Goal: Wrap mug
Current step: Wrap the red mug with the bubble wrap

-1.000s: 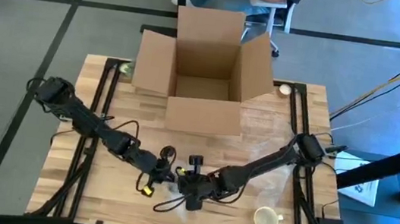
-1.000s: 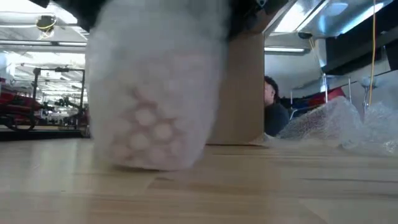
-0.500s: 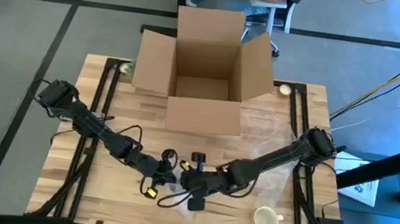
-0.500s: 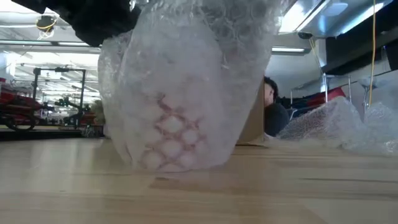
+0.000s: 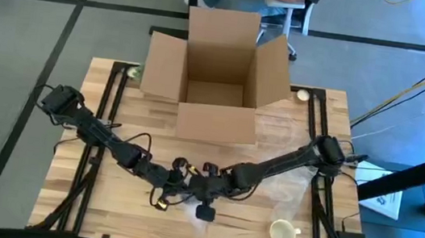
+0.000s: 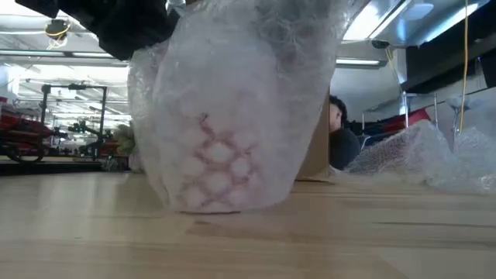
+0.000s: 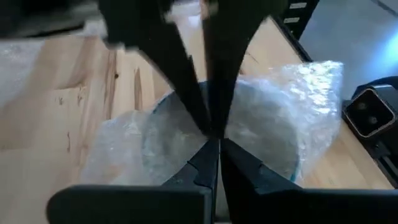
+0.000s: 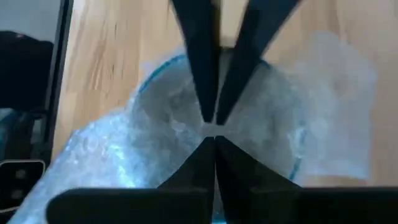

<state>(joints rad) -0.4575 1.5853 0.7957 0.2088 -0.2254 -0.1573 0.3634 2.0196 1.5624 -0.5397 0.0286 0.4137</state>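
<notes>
Well along, by my reading: the mug (image 6: 225,116) with its red lattice pattern already sits inside bubble wrap (image 7: 292,118) at about 6 o'clock on the wooden table (image 5: 104,211), close to the near edge, and in the low view the wrap covers its sides down to the tabletop. Both grippers meet over it; the left gripper (image 5: 176,181) comes in from 9 o'clock and the right gripper (image 5: 202,189) from 3 o'clock, and each wrist view shows its own fingers pinched together on the film just above the mug's blue-edged rim, tip to tip with the other arm's fingers. What seems left is to close the loose top and fold the slack that flares off to one side; nothing in view shows tape or any fastening. A second, bare cream mug (image 5: 283,232) stands at about 4 o'clock near the corner, well apart from the bundle, so another round may follow. More bubble wrap (image 6: 434,159) lies toward 3 o'clock, and an open cardboard box (image 5: 217,71) waits at 12 o'clock, presumably for packing. A person sits beyond the box. As for writing, a small black device off the table at 4 o'clock bears white lettering too small to make out, and no other label is legible
</notes>
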